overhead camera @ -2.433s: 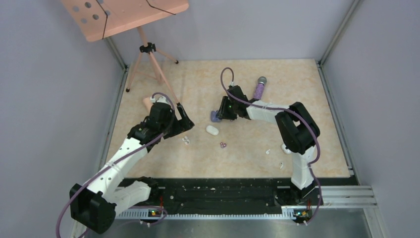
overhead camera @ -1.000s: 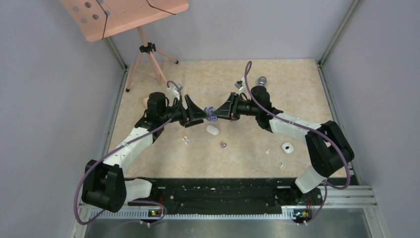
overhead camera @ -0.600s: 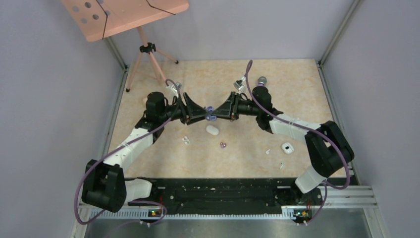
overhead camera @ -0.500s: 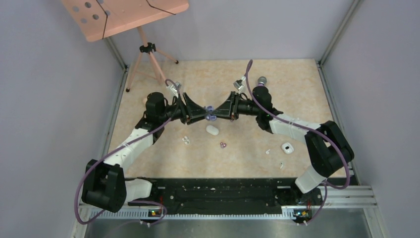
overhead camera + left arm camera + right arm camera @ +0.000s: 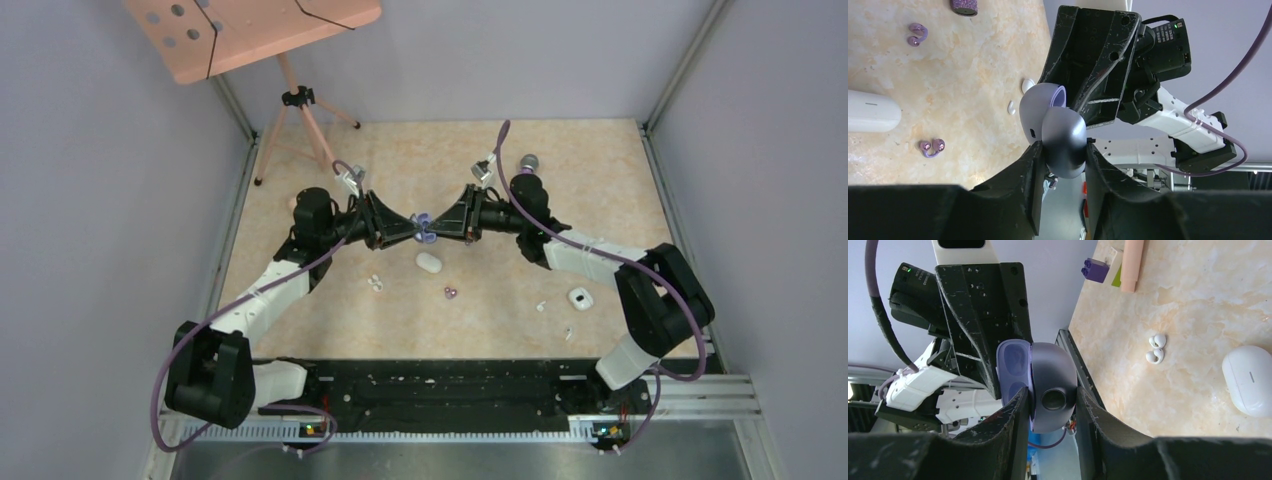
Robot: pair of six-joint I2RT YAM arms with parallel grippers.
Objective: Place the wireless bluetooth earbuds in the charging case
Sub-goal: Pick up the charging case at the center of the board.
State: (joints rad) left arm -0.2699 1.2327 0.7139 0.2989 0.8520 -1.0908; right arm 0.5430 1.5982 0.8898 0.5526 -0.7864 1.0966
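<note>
Left hand (image 5: 1062, 150) clamped on purple charging case (image 5: 1034, 107) | right hand (image 5: 1050, 400) clamped on it too | case hinged open

Pale lilac-grey walls (image 5: 100, 200) on three sides, beige marbled worktop (image 5: 620, 170), metal corner posts (image 5: 680, 62), pink perforated board (image 5: 250, 30) on a tripod (image 5: 298, 98) at far left, black rail (image 5: 450, 385) along near edge, soft even light.

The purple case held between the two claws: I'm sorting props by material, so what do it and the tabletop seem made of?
Purple case: probably moulded plastic, smooth with a soft satin sheen; its highlights are diffuse and its edges rounded. Tabletop: beige marble pattern, veined and fairly matte; whether it is real stone or a printed laminate cannot be told.
</note>
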